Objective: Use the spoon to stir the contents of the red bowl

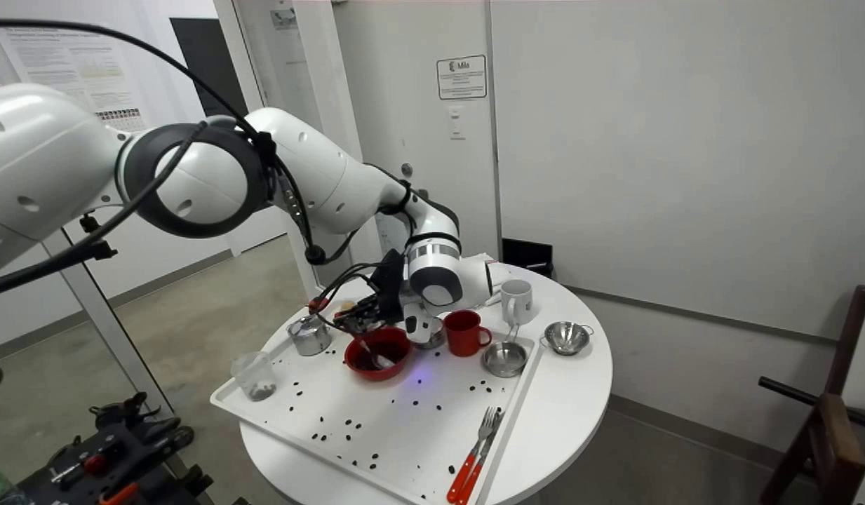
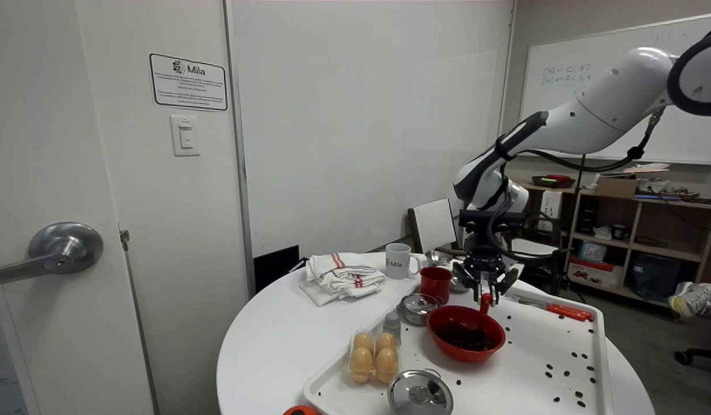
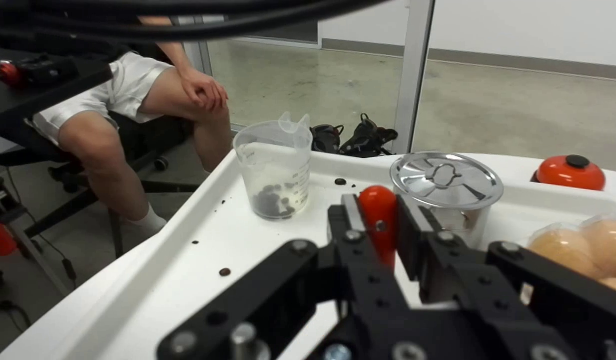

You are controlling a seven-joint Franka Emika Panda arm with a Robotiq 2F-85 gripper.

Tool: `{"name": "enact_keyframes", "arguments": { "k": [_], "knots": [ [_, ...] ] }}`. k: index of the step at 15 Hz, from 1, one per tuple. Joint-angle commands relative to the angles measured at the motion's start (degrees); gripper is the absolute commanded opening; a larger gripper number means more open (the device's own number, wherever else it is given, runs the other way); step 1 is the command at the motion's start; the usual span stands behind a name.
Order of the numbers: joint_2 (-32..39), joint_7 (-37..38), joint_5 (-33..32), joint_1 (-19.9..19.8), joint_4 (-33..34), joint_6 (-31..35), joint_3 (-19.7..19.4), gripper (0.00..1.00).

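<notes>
The red bowl (image 1: 377, 374) stands on the white tray with dark beans in it; it also shows in an exterior view (image 2: 465, 354). The spoon has a metal head (image 1: 383, 362) in the bowl among the beans. Its red-orange handle (image 2: 485, 304) rises over the rim and shows between the jaws in the wrist view (image 3: 380, 212). My gripper (image 2: 486, 293) is above the bowl's edge, shut on this handle, also in the wrist view (image 3: 378, 200). The spoon is tilted in the bowl. The bowl is not seen in the wrist view.
Near the bowl on the white tray (image 1: 320, 414) stand a lidded silver pot (image 3: 445, 180), a red mug (image 1: 464, 334), a glass-lidded pot (image 2: 418, 309) and eggs (image 2: 373, 357). A plastic measuring cup (image 3: 275, 170) stands at a corner. A fork and knife (image 1: 474, 456) and loose beans lie about.
</notes>
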Motion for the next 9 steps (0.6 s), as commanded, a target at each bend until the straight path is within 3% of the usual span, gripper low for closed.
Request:
{"name": "enact_keyframes", "arguments": {
  "k": [1,9],
  "knots": [
    [-1.02,-1.01,-3.59,3.66,-3.13,-1.38,-0.17,0.09],
    [-0.74,0.83,-7.77,10.47,-2.07,-2.35,1.36,0.09]
  ]
}}
